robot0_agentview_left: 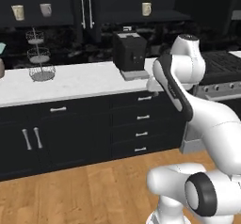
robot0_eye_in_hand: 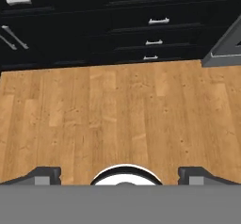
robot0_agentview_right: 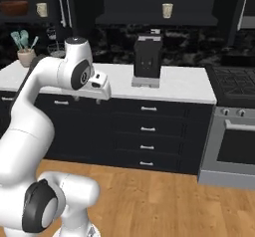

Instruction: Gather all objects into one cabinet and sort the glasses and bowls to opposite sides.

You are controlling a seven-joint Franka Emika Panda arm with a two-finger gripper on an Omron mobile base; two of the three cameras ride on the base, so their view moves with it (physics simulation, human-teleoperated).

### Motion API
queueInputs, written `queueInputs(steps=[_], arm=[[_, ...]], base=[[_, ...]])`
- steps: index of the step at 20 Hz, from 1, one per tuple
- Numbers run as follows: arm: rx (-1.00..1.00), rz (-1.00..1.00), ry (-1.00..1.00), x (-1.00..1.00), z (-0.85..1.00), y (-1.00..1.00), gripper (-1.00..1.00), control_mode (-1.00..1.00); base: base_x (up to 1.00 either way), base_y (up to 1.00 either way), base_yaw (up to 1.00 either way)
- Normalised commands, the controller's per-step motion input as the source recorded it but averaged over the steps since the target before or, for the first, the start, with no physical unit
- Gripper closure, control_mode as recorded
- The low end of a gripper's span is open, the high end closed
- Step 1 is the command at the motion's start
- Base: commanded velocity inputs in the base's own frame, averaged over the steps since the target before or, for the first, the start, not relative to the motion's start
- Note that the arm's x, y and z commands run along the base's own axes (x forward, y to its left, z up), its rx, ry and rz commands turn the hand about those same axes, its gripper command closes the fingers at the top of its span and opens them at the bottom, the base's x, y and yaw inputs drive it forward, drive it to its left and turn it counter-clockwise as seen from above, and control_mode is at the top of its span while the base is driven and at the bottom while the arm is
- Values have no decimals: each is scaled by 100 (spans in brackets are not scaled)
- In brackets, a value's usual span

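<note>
cream marbled cups: one (robot0_agentview_left: pixel 18 12) standing upright beside the grey-beige mug (robot0_agentview_left: pixel 45 9); another (robot0_agentview_left: pixel 146 9) sitting well apart
reddish-brown wooden bowl (robot0_agentview_right: pixel 13 7): resting on a dark cabinet shelf (robot0_agentview_right: pixel 20 17)

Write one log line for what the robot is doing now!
end effector: open, empty, facing wood floor | cups: on cabinet shelves | coffee machine: on counter

The bowl (robot0_agentview_right: pixel 13 7) is cut off by the right base view's left edge, sitting in shadow. The cups (robot0_agentview_left: pixel 18 12) are too small to make out patterns (handles too).
</note>
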Motion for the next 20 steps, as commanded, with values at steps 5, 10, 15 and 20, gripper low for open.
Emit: queueInputs(steps=[5, 10, 15, 20], arm=[[0, 0, 0, 0, 0, 0, -100, 100], [0, 0, 0, 0, 0, 0, -100, 100], [0, 0, 0, 0, 0, 0, -100, 100], [0, 0, 0, 0, 0, 0, -100, 100]], base=[[77, -40, 0], [83, -47, 0], [93, -63, 0], [88, -38, 0]])
